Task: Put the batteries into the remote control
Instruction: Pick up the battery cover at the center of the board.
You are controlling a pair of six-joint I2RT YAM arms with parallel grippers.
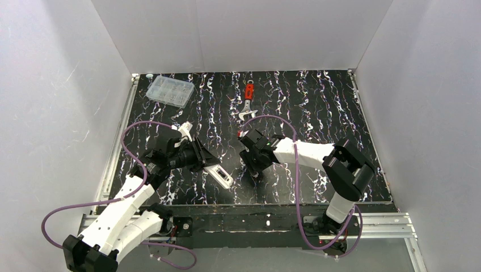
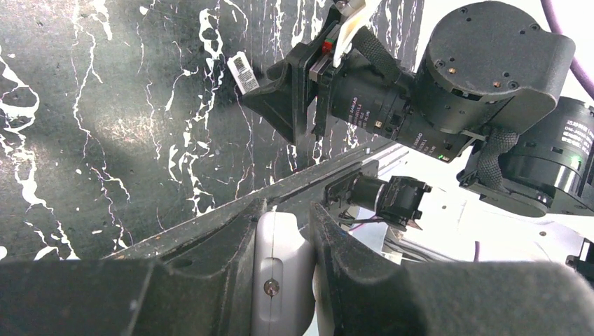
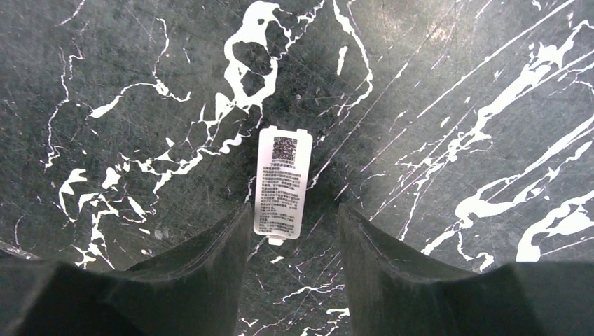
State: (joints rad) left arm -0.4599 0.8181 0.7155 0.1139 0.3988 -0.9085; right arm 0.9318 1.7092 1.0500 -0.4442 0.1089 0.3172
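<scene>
Left gripper [image 2: 286,213]: clamped shut on the remote control [image 1: 220,175]. It holds the remote by one end just above the table [image 1: 317,107], at about 7 o'clock from the table's centre. The free end sticks out toward 4 o'clock. Left wrist view shows only a narrow white end with a small screw pinched between the fingers. Holding it off the surface likely keeps the back reachable for the other arm.

Right gripper [image 3: 293,210]: pointed down at the table, just to the 3 o'clock side of the remote. Jaws stand apart, gripping nothing. A small white cover [image 3: 282,178], printed label up, lies flat on the table with its near end between the fingertips. The left finger is right against its edge; the right finger is clear of it. Probably the battery door, lined up lengthwise with the jaws so they can close on its long sides.

No batteries can be made out in any view. Whether the remote's compartment is filled cannot be told from here.

Clear box [image 1: 169,90] sits at 10 o'clock, far corner. Red wrench [image 1: 248,101] at 12 o'clock. Both are well apart from the arms.
</scene>
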